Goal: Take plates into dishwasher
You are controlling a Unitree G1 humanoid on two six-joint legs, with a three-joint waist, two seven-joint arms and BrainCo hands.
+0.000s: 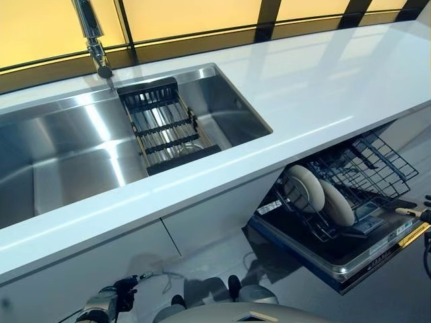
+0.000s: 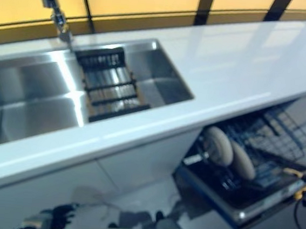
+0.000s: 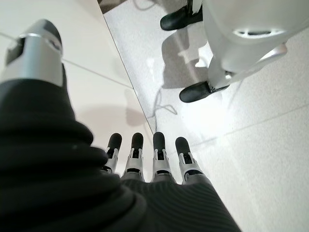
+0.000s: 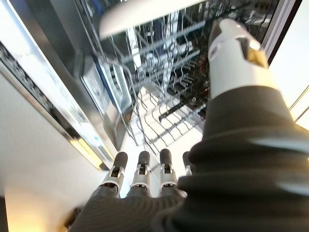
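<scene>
Two pale round plates (image 1: 304, 187) (image 1: 337, 202) stand on edge side by side in the dark wire rack (image 1: 377, 160) of the open dishwasher (image 1: 350, 259), under the counter at the lower right. In the right wrist view my right hand (image 4: 165, 166) is open, fingers straight and holding nothing, close in front of the rack, with a white plate's rim (image 4: 145, 14) just beyond it. My left hand (image 3: 159, 154) hangs low by the cabinet fronts at the lower left, open and empty, pointing at the floor.
A white counter (image 1: 316, 87) runs across the view with a steel sink (image 1: 60, 155) set in it. A black slatted dish rack (image 1: 165, 128) lies in the sink under the faucet (image 1: 94, 37). The pulled-out dishwasher door juts into the floor space at the right.
</scene>
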